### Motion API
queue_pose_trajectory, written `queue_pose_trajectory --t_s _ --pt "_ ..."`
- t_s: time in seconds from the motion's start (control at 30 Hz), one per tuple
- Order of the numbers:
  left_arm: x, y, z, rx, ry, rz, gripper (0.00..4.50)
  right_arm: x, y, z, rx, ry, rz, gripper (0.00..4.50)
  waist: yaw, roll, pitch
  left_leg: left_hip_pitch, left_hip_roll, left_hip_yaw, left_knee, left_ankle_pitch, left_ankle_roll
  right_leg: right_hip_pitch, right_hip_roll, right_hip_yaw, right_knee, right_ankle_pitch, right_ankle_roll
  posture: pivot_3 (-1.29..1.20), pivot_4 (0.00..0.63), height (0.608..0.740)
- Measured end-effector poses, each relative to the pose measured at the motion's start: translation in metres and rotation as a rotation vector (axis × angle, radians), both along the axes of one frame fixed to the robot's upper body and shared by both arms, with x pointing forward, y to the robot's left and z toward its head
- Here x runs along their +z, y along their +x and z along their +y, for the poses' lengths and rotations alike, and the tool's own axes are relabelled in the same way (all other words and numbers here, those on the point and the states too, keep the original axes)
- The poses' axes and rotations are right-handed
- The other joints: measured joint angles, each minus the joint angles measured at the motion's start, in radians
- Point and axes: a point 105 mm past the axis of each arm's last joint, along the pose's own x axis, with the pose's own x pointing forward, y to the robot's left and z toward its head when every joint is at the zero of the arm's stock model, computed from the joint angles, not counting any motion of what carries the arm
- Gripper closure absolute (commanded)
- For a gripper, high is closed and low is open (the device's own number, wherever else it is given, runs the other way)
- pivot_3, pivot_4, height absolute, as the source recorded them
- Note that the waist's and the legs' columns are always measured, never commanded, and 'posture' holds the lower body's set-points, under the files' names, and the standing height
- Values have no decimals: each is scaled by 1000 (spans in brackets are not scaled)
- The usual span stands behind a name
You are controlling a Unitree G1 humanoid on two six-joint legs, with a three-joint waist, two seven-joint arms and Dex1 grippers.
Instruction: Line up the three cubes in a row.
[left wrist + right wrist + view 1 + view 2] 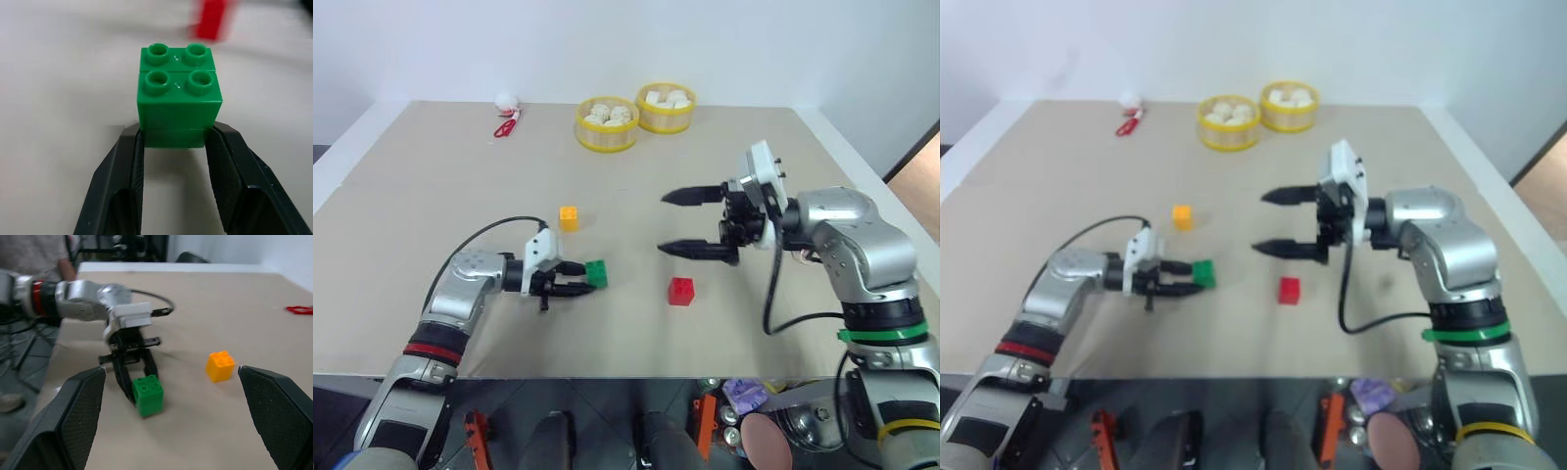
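Left eye view: tan tabletop (431, 196), white wall (607, 39)

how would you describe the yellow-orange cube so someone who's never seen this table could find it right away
On the tan table, look left of centre, nearer the robot than the two yellow baskets at the far edge. The yellow-orange cube sits alone just beyond the green cube that the left gripper holds. It is the only orange block; the red cube lies further right.
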Motion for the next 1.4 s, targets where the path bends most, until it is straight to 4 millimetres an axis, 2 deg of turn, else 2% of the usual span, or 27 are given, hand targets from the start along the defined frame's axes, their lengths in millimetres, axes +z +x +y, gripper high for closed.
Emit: queue_pose_trajectory --t_s 0.2,0.33,0.67,0.93,1.4 --pt "-5 -8 -8 -79 17 10 3229 -20 -14 -17 4 -63 69 0 -4 0 0 2 1 0 1 0 0 0 2 0 0 1 -1 0 150 740" --pt "-12 -8 -11 -100 24 29 3229 -18 -19 -22 -10 -59 60 0 -3 0 0 2 1 0 2 0 0 1 2 0 1 1 -2 0 150 740" --pt "-21 6 -23 -118 53 24 3229 -18 -22 -18 -41 -43 48 0 -2 0 0 0 1 0 4 0 0 1 1 0 0 1 -1 0 150 740" --pt "-12 16 -38 -130 48 -11 3229 -16 -21 -17 -52 -34 40 0 -2 0 0 -1 0 -1 5 0 0 1 2 0 0 2 0 0 150 740" --pt "-18 15 -26 -144 94 15 3229 -15 -20 -16 -61 -26 38 0 -1 0 0 -1 1 -3 5 0 0 1 3 0 0 2 0 0 150 740"
